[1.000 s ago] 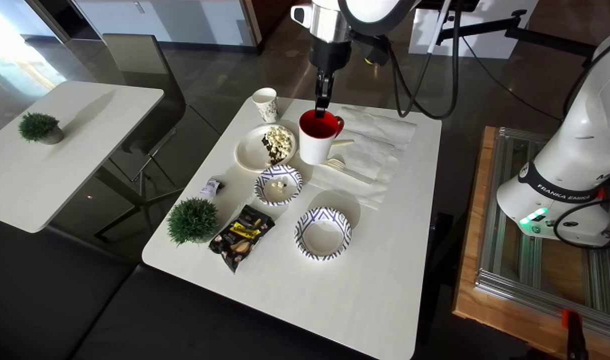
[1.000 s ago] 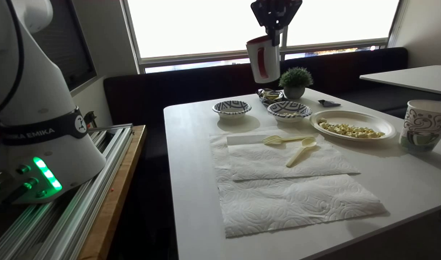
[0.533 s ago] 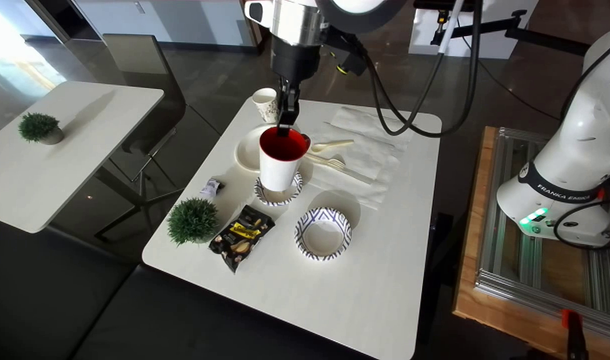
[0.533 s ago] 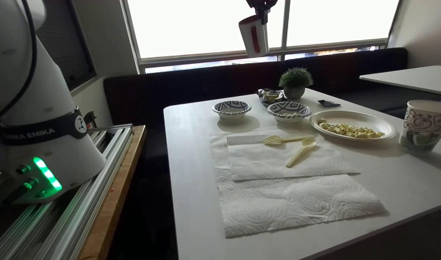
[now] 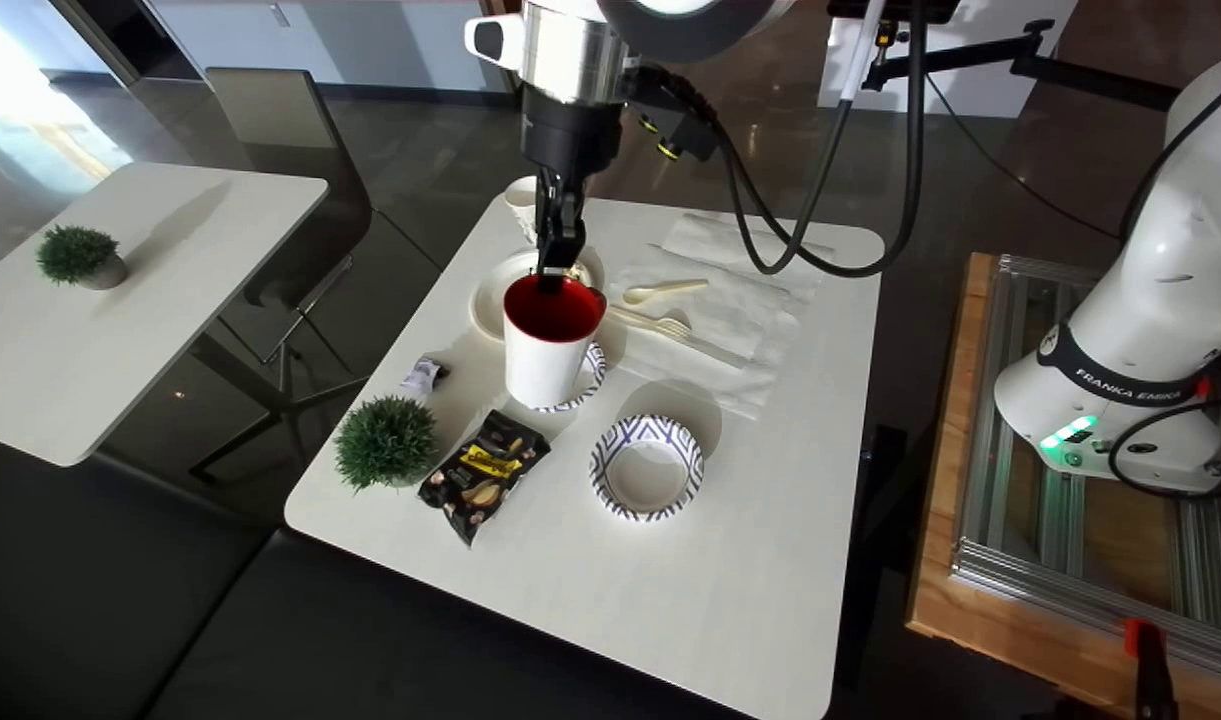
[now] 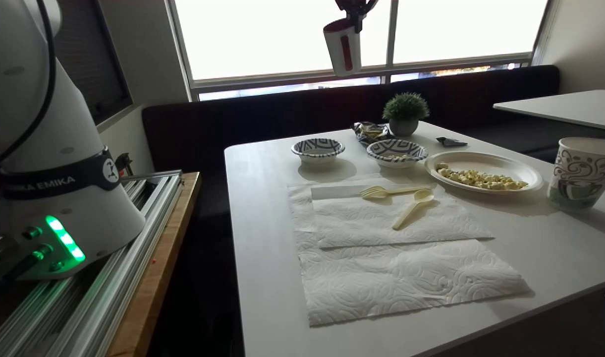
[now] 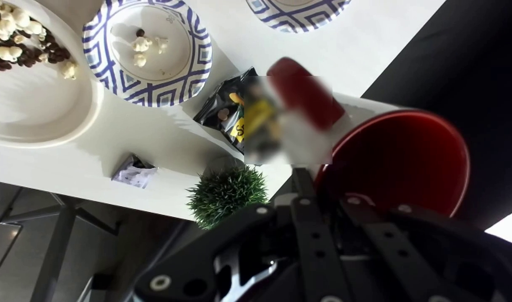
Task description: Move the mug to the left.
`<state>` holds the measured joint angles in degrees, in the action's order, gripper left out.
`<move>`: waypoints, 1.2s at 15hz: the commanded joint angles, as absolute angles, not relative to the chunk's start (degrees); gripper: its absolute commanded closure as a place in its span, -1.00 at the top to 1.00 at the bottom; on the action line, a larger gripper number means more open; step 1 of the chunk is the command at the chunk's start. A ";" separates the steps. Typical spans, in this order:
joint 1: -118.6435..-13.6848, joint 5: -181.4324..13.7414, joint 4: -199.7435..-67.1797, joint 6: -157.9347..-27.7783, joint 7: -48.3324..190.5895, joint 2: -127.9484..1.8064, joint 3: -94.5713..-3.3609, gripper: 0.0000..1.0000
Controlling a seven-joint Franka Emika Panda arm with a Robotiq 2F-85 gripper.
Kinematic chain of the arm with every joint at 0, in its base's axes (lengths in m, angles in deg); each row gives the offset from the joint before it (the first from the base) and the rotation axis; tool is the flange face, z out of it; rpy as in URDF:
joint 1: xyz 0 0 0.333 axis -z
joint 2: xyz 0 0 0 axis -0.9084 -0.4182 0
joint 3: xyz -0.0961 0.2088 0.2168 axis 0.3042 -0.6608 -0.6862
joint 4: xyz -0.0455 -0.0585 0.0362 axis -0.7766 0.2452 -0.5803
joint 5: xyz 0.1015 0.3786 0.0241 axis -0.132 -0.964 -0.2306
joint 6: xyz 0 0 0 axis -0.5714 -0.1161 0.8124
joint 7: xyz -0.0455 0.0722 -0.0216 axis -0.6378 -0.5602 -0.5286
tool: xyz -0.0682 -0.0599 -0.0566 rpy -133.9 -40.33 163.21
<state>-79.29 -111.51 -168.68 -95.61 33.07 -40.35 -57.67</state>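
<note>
A chair [image 5: 302,180] stands on glossy floor [image 5: 430,160], bright windows [image 6: 267,39] above the dark bench [image 6: 243,116]

Wrist view: mug [image 7: 392,161] and bag [image 7: 228,111] part-blurred; plate [image 7: 42,105] cut off; in an exterior view, mug partly hides bowl [image 5: 594,374].

One each: mug [image 5: 546,362], plate [image 6: 480,161], cup [image 6: 582,172], fork [image 6: 391,191], spoon [image 6: 412,209], snack bag [image 5: 485,470]. Two each: bowls [image 5: 647,475], plants [image 5: 385,440], tables [image 5: 720,590].

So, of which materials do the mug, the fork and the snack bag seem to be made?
Mug: perhaps glazed ceramic, by its smooth red inside.
Fork: likely matte plastic; pale, even colour, no visible grain.
Snack bag: probably glossy film, crumpled with bright highlights.
</note>
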 commanded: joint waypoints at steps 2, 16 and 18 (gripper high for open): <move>-79.89 -109.82 -163.15 -93.11 31.41 -45.14 -60.39 -0.96; -79.95 -98.14 -143.56 -86.75 33.53 -66.87 -69.07 -0.96; -80.09 -96.38 -142.11 -86.80 33.95 -69.04 -69.41 -0.96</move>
<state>-80.28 -99.53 -147.22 -89.30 32.21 -65.28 -68.43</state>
